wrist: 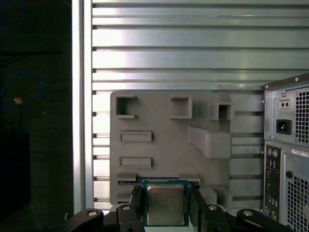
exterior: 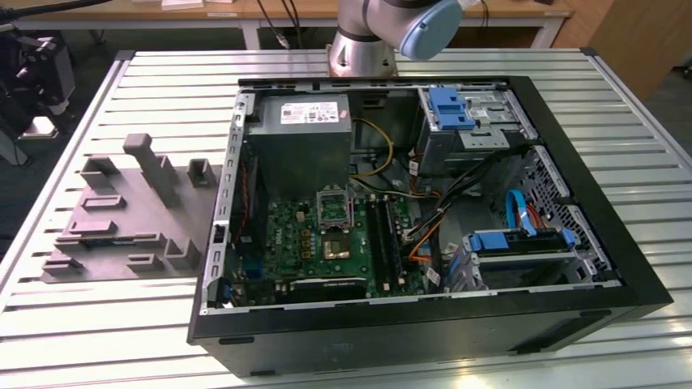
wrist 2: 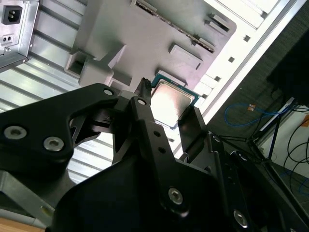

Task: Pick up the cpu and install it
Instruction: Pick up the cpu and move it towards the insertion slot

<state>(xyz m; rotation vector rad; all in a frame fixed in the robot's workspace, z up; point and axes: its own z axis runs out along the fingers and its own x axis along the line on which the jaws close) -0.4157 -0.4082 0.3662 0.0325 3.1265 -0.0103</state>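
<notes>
above the grey holder [wrist: 159, 121] on the table [wrist: 193, 48], we see the pincer [wrist: 165, 193] closed on the cpu [wrist: 165, 207]. in both wrist views a black finger [wrist: 136, 203] bears on each of two opposite edges, and the cpu's metal lid faces the cameras. we judge the cpu to hang clear of the holder, since it looms large against the pockets [wrist: 136, 137] beneath it.

in the exterior view the holder [exterior: 119, 211] lies just beside the open case [exterior: 605, 267], on the exterior view's left. the socket frame [exterior: 333, 203] sits on the green board [exterior: 292, 239], near the grey power unit [exterior: 308, 130].

step in hand, as we read it: the pick is made and the install is not yet done. in our judgement the install calls for:
- a level cpu with its edges square to the frame;
- a path that clears the case wall and the cables [exterior: 449, 194];
- a gentle seat without sliding, since socket contacts bend easily.

we cannot tell from these views which way the cpu's corner mark should turn.
</notes>
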